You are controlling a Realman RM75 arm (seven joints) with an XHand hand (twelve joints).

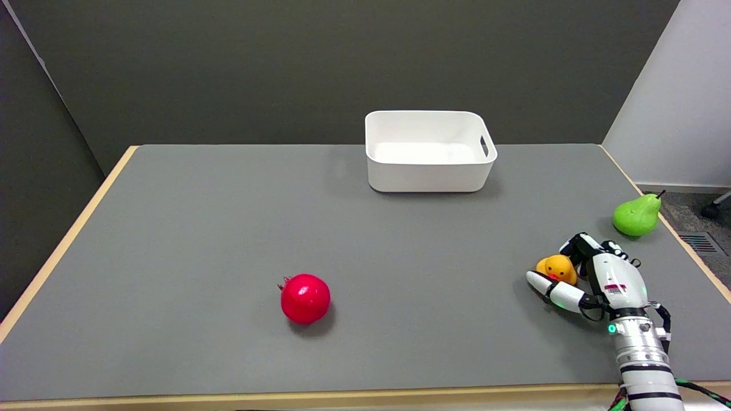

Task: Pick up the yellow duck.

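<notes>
Yellow duck point(557, 268) at the bench's near right, sitting on the grey top with its orange beak toward the camera. Cupped by the right hand point(588, 274): thumb point(551, 288) stretched along the duck's near side, just under the beak; fingers point(578, 244) curled round its far right side. Contact looks likely at both sides, yet a firm grip cannot be told, and the duck appears to rest on the surface, not lifted. White forearm point(642, 354) rising from the lower right corner, a green light glowing at the wrist, a cable trailing off beside the near edge.

Farther left, about the middle of the near half, a red pomegranate point(305, 298) alone, well apart from the duck and the hand.

Beyond the hand, near the right edge of the bench point(171, 228), a green pear point(637, 215), stem pointing up and to the right, close to the light wooden rim.

At the far side, a little right of centre, a white bin point(428, 171) with rounded corners and a handle slot in its right wall, standing upright by the back edge. Behind it, a dark wall.
</notes>
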